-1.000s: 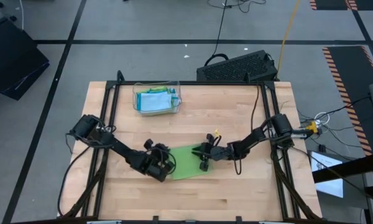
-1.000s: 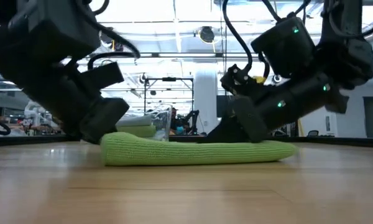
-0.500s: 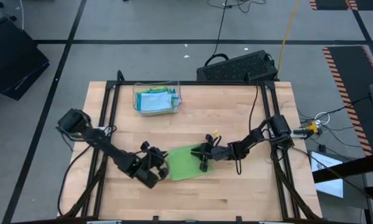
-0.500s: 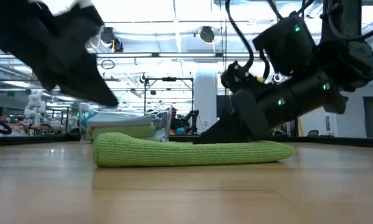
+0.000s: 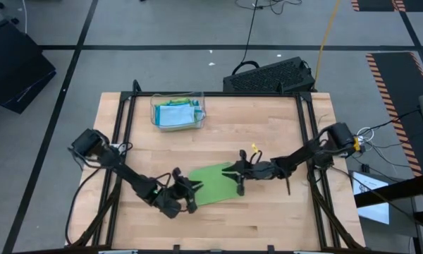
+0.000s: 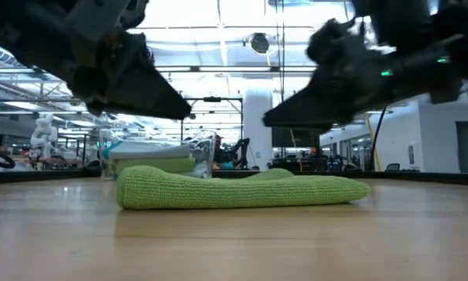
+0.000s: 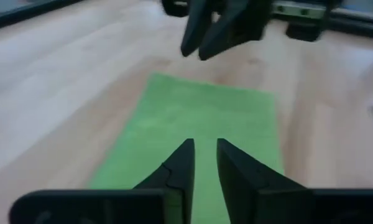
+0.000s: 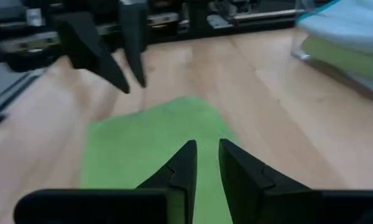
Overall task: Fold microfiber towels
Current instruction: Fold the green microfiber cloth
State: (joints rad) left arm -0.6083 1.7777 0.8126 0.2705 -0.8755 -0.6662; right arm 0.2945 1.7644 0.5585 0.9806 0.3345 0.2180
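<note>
A lime green microfiber towel (image 5: 213,185) lies folded and flat on the wooden table (image 5: 268,219), near its middle; the low view shows it as a long low pad (image 6: 242,190). My left gripper (image 5: 194,189) hangs just above the towel's left near part. Its fingers (image 7: 203,149) stand a narrow gap apart with nothing between them. My right gripper (image 5: 234,175) hangs above the towel's right far edge. It too is open only a slit (image 8: 206,149) and holds nothing. In the low view both grippers are clear of the cloth.
A clear plastic tray (image 5: 178,113) holding folded light blue and green towels stands at the table's far left; it also shows behind the towel (image 6: 152,156). Black frame rails (image 5: 120,141) run along the table's left and right sides. Bare wood lies in front of the towel.
Both grippers have risen off the green towel, the left one first, and now point more nearly level. The right one has hardly moved across the table. The towel stays flat on the table; its left end has slid slightly leftward.
</note>
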